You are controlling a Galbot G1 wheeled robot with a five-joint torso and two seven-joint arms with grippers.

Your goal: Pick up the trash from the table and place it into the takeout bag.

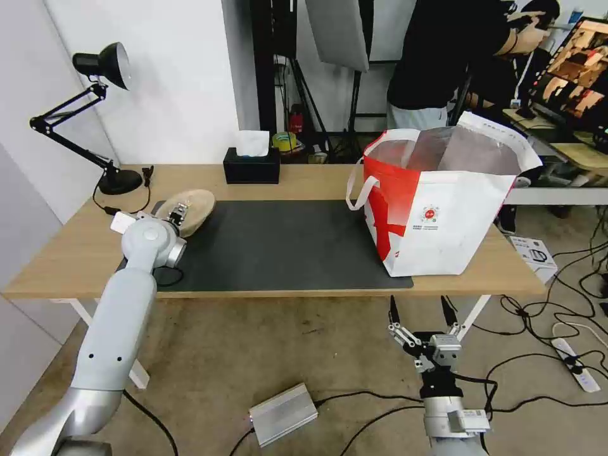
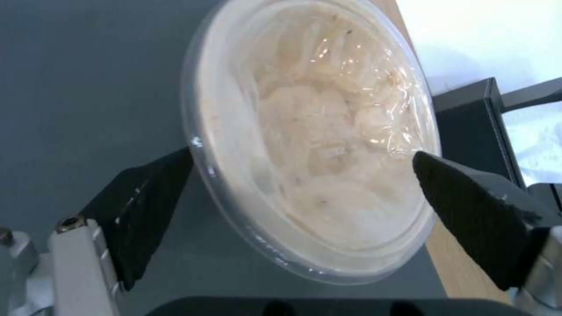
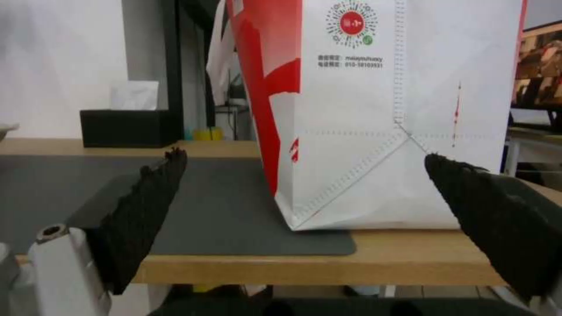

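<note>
Beige pulp bowl [image 1: 191, 211], far-left on counter [image 1: 304, 180]: between left claw's open fingers, not held. Takeout bag [image 1: 443, 209] right, awaiting it. Right claw [image 1: 423, 316] spread, low, idle. Task apparently at an early stage.

1. A plain white wall [image 1: 171, 82] rises behind the desk.
2. A black articulated desk lamp [image 1: 95, 107] stands near that wall.
3. The floor [image 1: 266, 354] is worn grey-brown concrete, strewn with black cables [image 1: 538, 354].
4. A silver power brick [image 1: 283, 414] lies on the floor; a white power strip [image 1: 575, 363] lies farther off.
5. A black stand [image 1: 276, 69] holds a pale reflector panel [image 1: 337, 31].
6. A monitor [image 1: 573, 76] glows on another desk.
</note>
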